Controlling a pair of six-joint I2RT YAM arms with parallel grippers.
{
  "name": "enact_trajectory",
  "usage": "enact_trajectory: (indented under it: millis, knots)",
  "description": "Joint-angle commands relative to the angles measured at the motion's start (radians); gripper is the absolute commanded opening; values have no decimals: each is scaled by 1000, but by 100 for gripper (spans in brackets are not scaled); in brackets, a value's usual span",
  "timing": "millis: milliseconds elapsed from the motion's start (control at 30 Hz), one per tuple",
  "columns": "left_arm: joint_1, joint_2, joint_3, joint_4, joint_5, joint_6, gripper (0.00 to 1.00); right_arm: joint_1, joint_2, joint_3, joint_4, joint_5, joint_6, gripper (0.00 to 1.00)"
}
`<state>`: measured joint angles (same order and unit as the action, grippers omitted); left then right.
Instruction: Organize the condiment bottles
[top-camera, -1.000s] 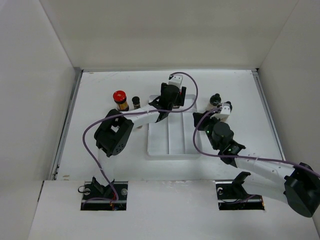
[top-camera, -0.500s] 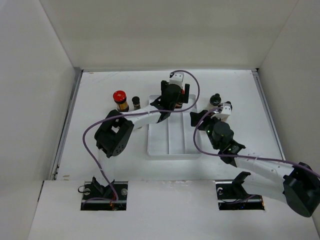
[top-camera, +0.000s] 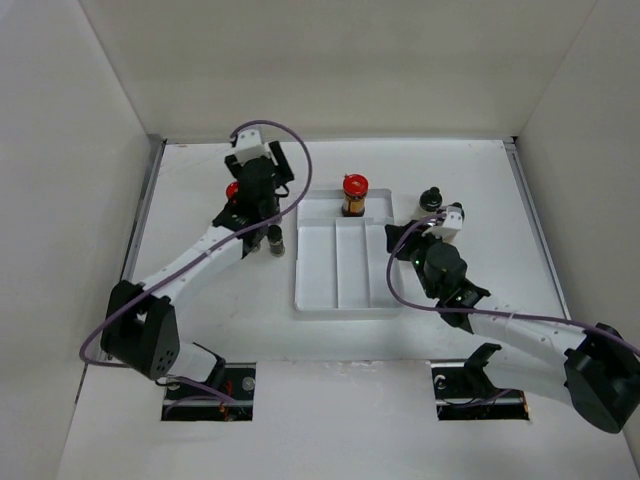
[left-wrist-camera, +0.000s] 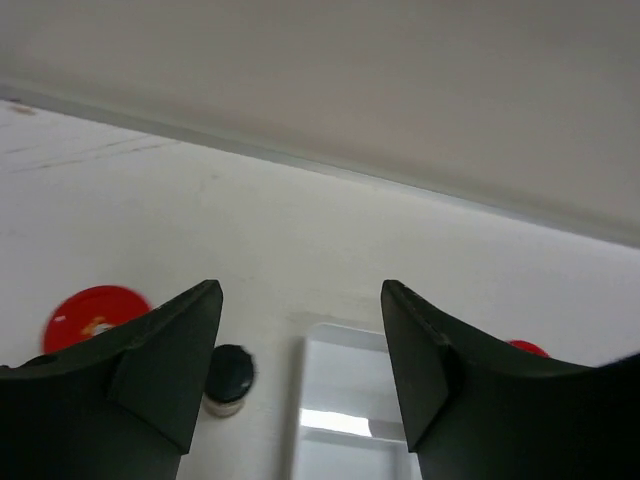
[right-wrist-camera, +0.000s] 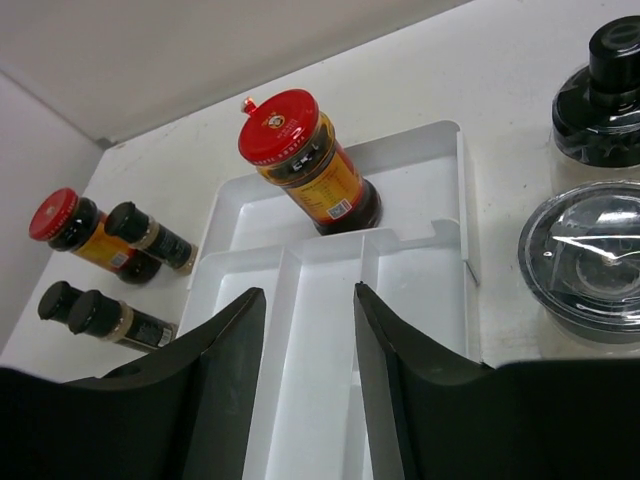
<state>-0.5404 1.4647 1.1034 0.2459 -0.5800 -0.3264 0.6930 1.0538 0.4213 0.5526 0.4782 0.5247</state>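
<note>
One red-lidded amber jar (top-camera: 354, 193) (right-wrist-camera: 310, 165) stands upright in the back compartment of the white tray (top-camera: 340, 285) (right-wrist-camera: 420, 270). A second red-lidded jar (top-camera: 232, 190) (right-wrist-camera: 85, 232) stands left of the tray with small black-capped bottles (top-camera: 275, 240) (right-wrist-camera: 150, 237) and two more (right-wrist-camera: 95, 312) beside it. My left gripper (top-camera: 262, 168) (left-wrist-camera: 300, 292) hovers open above that left group and holds nothing; the red lid (left-wrist-camera: 95, 315) and a black cap (left-wrist-camera: 230, 372) show below it. My right gripper (top-camera: 398, 240) (right-wrist-camera: 308, 292) is open over the tray's front compartments, also empty.
Two larger clear jars with black lids (top-camera: 431, 198) (right-wrist-camera: 590, 255) (right-wrist-camera: 605, 95) stand just right of the tray, close to my right wrist. The white walls of the enclosure rise at the back and on both sides.
My left gripper has let go of the red-lidded jar in the tray's back compartment and swung left over the bottles there. The right arm has barely moved, and its jaws stand wider.
</note>
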Motion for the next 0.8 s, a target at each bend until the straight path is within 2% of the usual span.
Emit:
enact_trajectory:
  millis: [0, 67, 167, 333, 433, 633, 767]
  knots:
    - [78, -72, -114, -80, -66, -86, 63, -3, 21, 5, 47, -3, 6, 48]
    - [124, -101, -158, -95, -66, -103, 70, -3, 38, 11, 47, -12, 6, 54]
    - [173, -115, -197, -102, -60, -114, 81, -2, 57, 17, 50, -26, 6, 69]
    - [222, -55, -195, -114, -29, -117, 86, -2, 75, 20, 55, -30, 6, 87]
    - [228, -14, -185, -108, -14, -119, 86, -2, 83, 25, 55, -42, 6, 90]
    - [260, 80, -129, -106, 60, -126, 86, -2, 98, 33, 55, -55, 6, 90]
    - [270, 129, -97, -109, 60, -123, 86, -2, 110, 39, 55, -56, 3, 90]
